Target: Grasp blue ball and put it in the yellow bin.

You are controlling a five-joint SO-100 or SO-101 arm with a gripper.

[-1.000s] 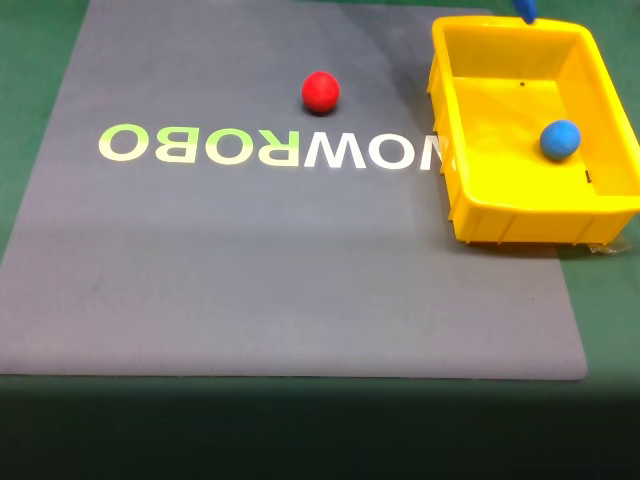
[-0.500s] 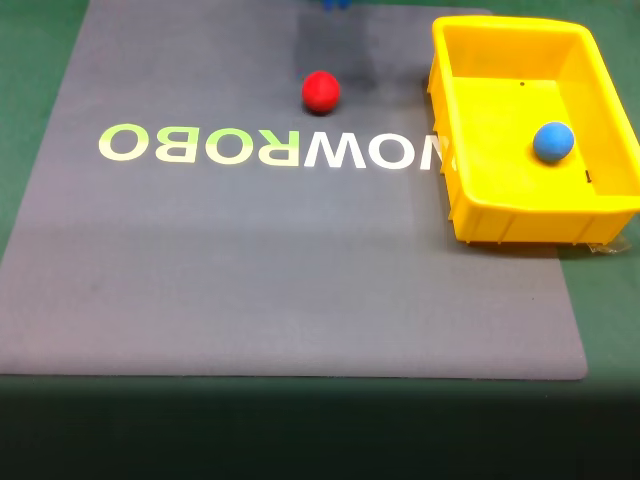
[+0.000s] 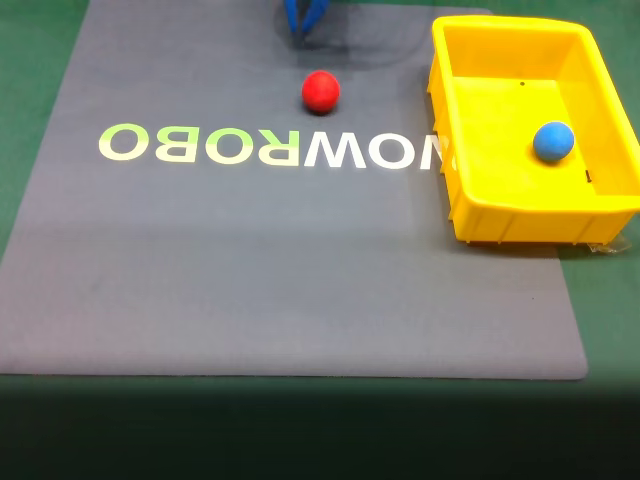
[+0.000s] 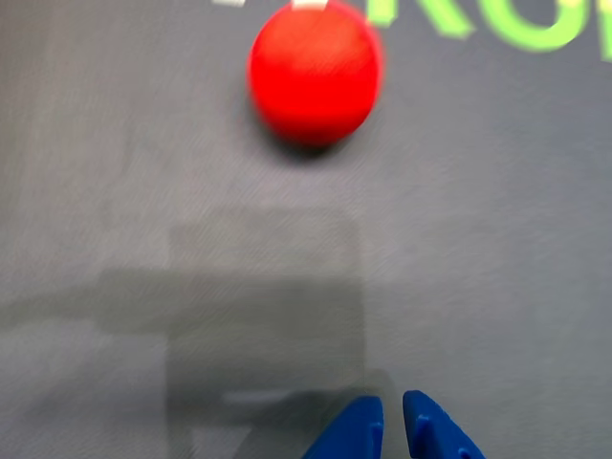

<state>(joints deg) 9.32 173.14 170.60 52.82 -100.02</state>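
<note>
The blue ball (image 3: 553, 141) lies inside the yellow bin (image 3: 470, 205), near its right wall, in the fixed view. My blue gripper (image 3: 301, 40) comes in from the top edge of that view, well left of the bin and just behind the red ball (image 3: 320, 91). In the wrist view its two blue fingertips sit at the bottom edge, almost touching, so the gripper (image 4: 393, 423) is shut with nothing between them. The red ball (image 4: 315, 72) rests on the mat some way ahead of the tips.
A grey mat (image 3: 250, 280) with pale green and white lettering (image 3: 270, 148) covers the green table (image 3: 30, 60). The bin stands at the mat's far right corner, partly over its edge. The mat's left and near parts are bare.
The gripper has swung left from above the bin's far rim to behind the red ball and come lower into view. The blue ball shifted slightly inside the bin, then stayed still.
</note>
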